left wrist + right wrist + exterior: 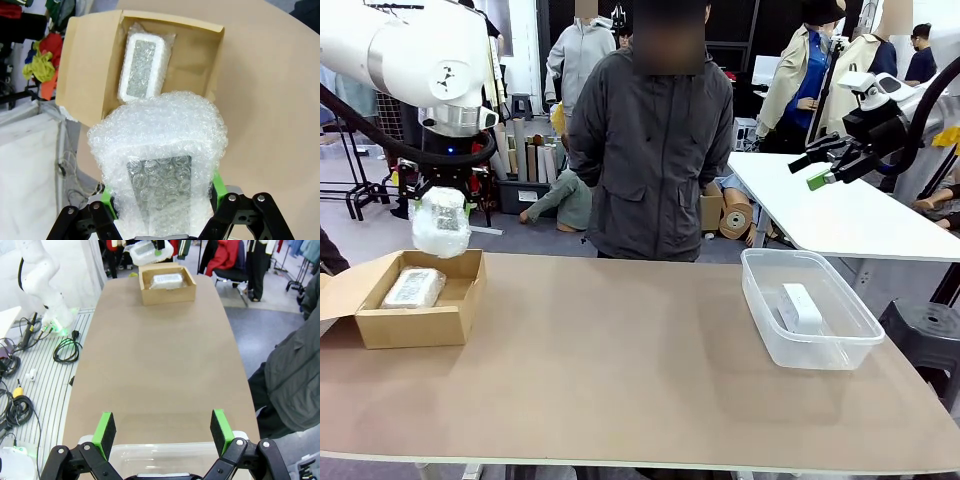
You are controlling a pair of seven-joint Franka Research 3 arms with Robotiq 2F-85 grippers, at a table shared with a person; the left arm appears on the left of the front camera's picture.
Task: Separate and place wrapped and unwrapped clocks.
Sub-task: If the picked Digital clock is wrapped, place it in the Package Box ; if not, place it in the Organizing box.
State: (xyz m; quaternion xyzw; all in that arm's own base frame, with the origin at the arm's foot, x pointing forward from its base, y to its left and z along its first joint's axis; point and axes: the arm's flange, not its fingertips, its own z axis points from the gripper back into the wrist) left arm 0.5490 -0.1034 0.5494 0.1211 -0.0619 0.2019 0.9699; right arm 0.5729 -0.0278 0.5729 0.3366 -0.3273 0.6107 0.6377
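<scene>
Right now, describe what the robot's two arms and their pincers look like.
Both arms are glossy white with rounded joints. The left arm has a black cable looping beside it and a blue light under its wrist. Each pincer, left and right, is black with bolted linkages and bright green finger pads.

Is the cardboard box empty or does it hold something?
Not empty: the cardboard box holds one wrapped clock, lying flat inside, its flaps open.

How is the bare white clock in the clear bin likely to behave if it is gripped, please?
The white clock looks smooth and rounded, so it may slip between pads. It seems rigid, unlikely to flex. It rests on a narrow side against the bin floor, so a nudge could tip it.
</scene>
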